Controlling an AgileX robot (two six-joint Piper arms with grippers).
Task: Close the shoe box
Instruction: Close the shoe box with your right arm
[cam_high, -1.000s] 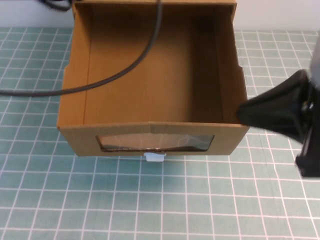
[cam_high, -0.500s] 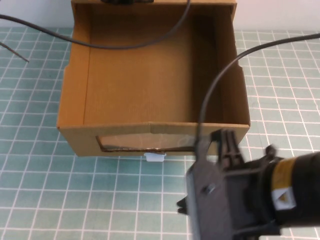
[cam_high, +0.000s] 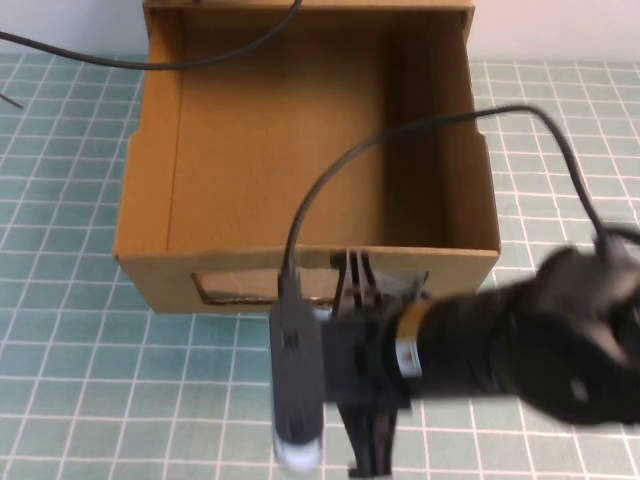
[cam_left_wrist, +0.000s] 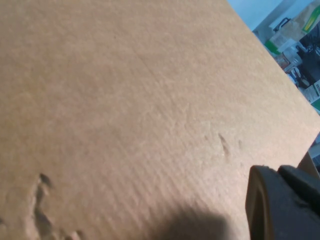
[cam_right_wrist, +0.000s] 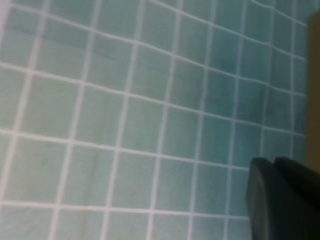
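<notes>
The right gripper (cam_high: 360, 300), finger state unclear, sits low centre against the shoe box (cam_high: 300, 160) front, box stretching upward; left gripper (cam_left_wrist: 280, 205) unclear, beside cardboard

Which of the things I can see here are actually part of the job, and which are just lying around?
Part of the job:
- shoe box, drawer pulled out, empty inside
- right gripper, in front of the box's window
- left gripper, close against plain cardboard

Just there:
- green grid mat under everything
- black cables trailing over the box
</notes>
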